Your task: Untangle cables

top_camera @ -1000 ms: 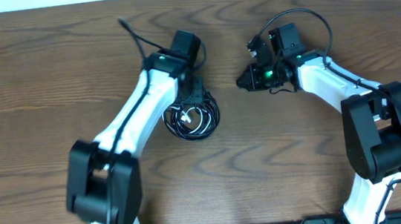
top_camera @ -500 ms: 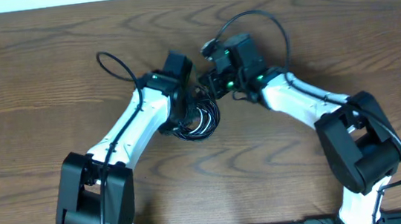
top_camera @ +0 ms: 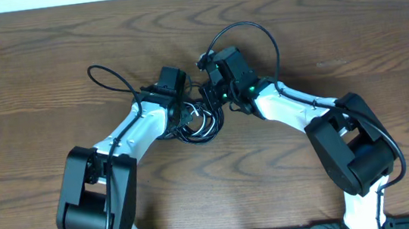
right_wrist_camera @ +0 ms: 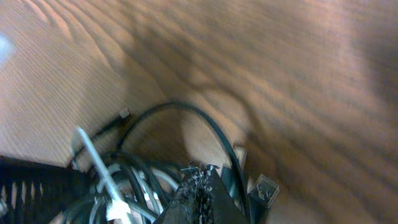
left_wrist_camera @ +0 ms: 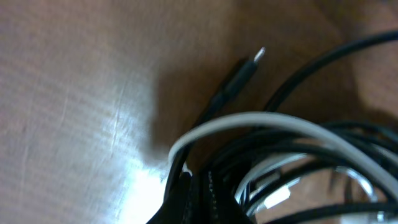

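Note:
The black cable and the white cable lie coiled together in one bundle (top_camera: pixel 198 124) at the table's middle. My left gripper (top_camera: pixel 182 115) is down on the bundle's left side. In the left wrist view its fingers (left_wrist_camera: pixel 186 196) are together, and the black cable (left_wrist_camera: pixel 219 98) with its end plug and the white cable (left_wrist_camera: pixel 249 119) come out right at their tip. My right gripper (top_camera: pixel 215 104) is at the bundle's upper right. In the right wrist view its fingers (right_wrist_camera: pixel 202 193) are together, with a black cable loop (right_wrist_camera: pixel 186 107) running past them and the white cable (right_wrist_camera: pixel 96 163) to the left.
The thick black wires fixed to the arms arch over the table: one loop behind the left arm (top_camera: pixel 105 75), one above the right arm (top_camera: pixel 257 33). Both arms meet over the table's middle, wrists close together. A clear plug-like piece (right_wrist_camera: pixel 264 190) lies right of the right fingers.
The right arm has swung left from the table's right half to the bundle. The left wrist has shifted left and down onto the bundle's left side. The bundle has stayed in place.

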